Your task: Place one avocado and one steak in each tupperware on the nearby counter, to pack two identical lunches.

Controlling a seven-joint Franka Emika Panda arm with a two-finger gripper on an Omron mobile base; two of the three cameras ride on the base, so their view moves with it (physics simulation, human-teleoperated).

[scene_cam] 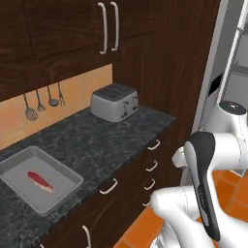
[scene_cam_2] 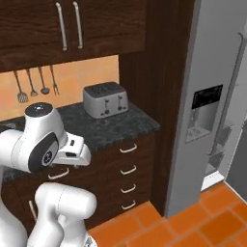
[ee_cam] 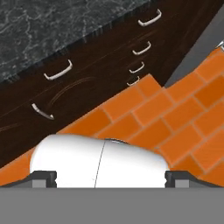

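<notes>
From my hand camera I see the end effector [ee_cam: 112, 177] with its two dark fingertips [ee_cam: 43, 177] spread wide at either side, released and grasping nothing. It looks down past them at the orange tiled floor [ee_cam: 175, 113] and the dark brown drawer fronts [ee_cam: 87, 87] with curved silver handles, the speckled edge of the bench above them.

In the left base view my arm [scene_cam: 206, 184] rises at the lower right, folded in front of the cabinets. Nearest on the bench [scene_cam: 101, 140], at its left end, sits one tupperware [scene_cam: 63, 169], a shallow light-grey tray. A red steak [scene_cam: 39, 180] lies inside it, on the tray floor near the middle, apart from the walls. I see no fruit in that tray.

Further along the bench, well apart from the tray and close to the back wall, stands a silver toaster [scene_cam: 115, 101]. Behind it on the pale orange wall hang several kitchen utensils [scene_cam: 41, 102], and dark upper cabinets [scene_cam: 63, 29] with long handles sit above. In the right base view a grey refrigerator [scene_cam_2: 217, 96] stands beyond the tall brown panel at the bench's right end.
</notes>
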